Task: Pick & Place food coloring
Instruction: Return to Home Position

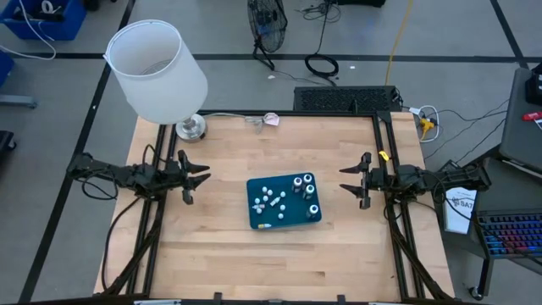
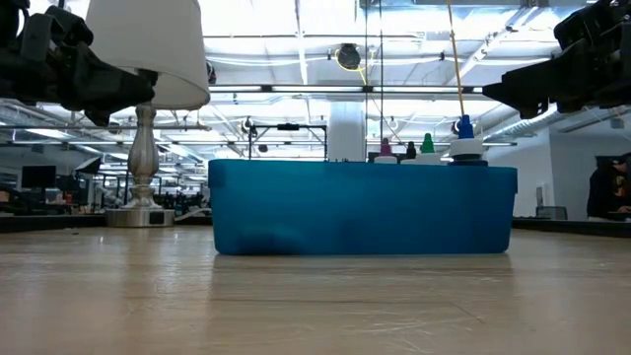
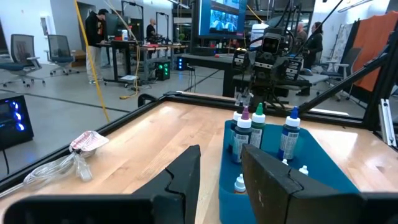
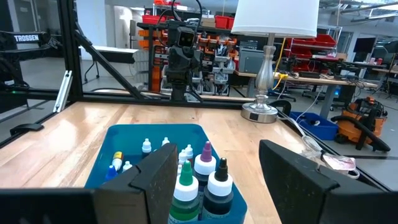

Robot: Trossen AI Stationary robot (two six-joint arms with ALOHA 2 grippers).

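A teal-blue tray (image 1: 254, 188) sits mid-table. Inside it stand several dark food coloring bottles (image 1: 305, 187) with coloured tips, clustered toward its right side (image 3: 249, 134) (image 4: 205, 177), and several small whitish pieces (image 1: 268, 200) lie on its floor (image 4: 149, 147). My left gripper (image 1: 200, 178) hovers open over the table's left side, pointing at the tray. My right gripper (image 1: 349, 179) hovers open at the table's right side, also facing the tray. Both grippers are above the table in the low view.
A table lamp with a white shade (image 1: 157, 69) stands on its silver base (image 1: 190, 127) at the far left corner. A crumpled wrapper with a cord (image 1: 268, 120) lies at the far edge. Bare wood surrounds the tray. People and workshop gear show beyond the table.
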